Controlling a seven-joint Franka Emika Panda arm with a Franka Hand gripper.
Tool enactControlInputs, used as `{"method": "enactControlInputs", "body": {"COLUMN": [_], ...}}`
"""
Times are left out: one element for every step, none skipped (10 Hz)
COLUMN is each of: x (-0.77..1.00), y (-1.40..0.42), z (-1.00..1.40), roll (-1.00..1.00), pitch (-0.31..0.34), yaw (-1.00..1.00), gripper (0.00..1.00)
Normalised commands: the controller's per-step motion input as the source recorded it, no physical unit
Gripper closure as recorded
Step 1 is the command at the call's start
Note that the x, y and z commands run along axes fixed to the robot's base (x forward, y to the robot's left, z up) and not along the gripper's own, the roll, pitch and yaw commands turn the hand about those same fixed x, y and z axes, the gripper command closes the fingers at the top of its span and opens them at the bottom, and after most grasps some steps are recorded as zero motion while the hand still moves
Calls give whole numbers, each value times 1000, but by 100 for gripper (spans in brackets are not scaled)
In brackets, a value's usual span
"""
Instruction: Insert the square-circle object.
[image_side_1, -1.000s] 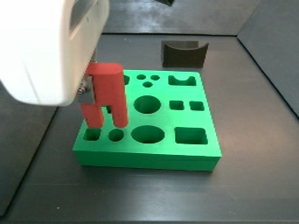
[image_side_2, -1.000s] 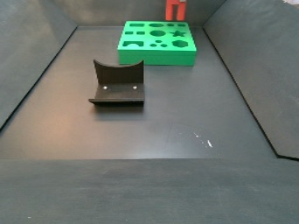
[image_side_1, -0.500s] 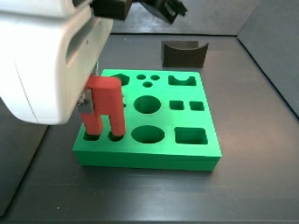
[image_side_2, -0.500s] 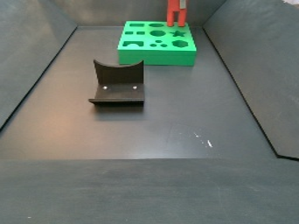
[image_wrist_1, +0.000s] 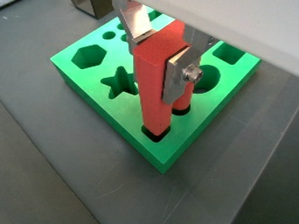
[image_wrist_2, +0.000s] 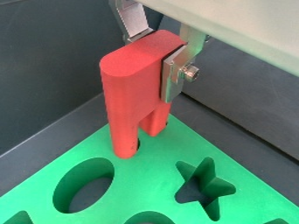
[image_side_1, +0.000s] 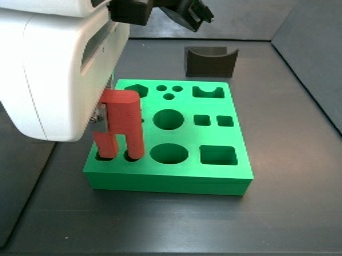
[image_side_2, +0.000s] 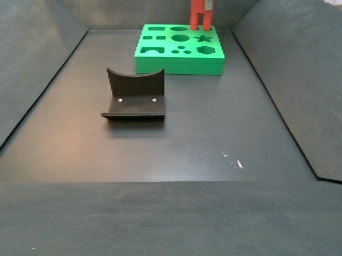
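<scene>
The square-circle object (image_wrist_1: 156, 83) is a tall bright red peg with one square and one round column. It stands upright at a corner of the green block (image_wrist_1: 87, 74). The lower ends of both columns are at the mouths of their two holes, and the peg stands above the block. My gripper (image_wrist_1: 162, 52) is shut on the peg's upper part, one silver finger on each side. It shows the same way in a wrist view (image_wrist_2: 152, 52). In a side view the peg (image_side_1: 118, 125) stands at the block's (image_side_1: 201, 175) near left corner. It also shows far off (image_side_2: 199, 14).
The green block has several other cut-outs: a star (image_wrist_1: 121, 85), a hexagon (image_wrist_1: 91, 58), circles and squares (image_side_1: 218, 155). The dark fixture (image_side_2: 134, 95) stands on the floor away from the block, also seen behind it (image_side_1: 210, 60). Dark walls enclose the floor.
The gripper has moved down with the red peg. The peg's columns, held above the block a second ago, are now at the mouths of their holes.
</scene>
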Motion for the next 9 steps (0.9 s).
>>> {"method": "enactControlInputs", "body": {"x": [-189,-231,-191,-97,54,237,240,120,14], "y": [29,63,103,14,0,-49,-97,-111,-123], "z": [-23,-20,0,-54,-254,-400,-511,-517,-503], "roll": [-277,-319,-349,-307,-74,67,229,286,319], "pitch": [-36,-46,-14,-19,0,0,0,-23,-59], "yaw": [0,66,100,40,0,-91,-120,-63,0], "gripper": [100,100,100,100,100,100,100,100,100]}}
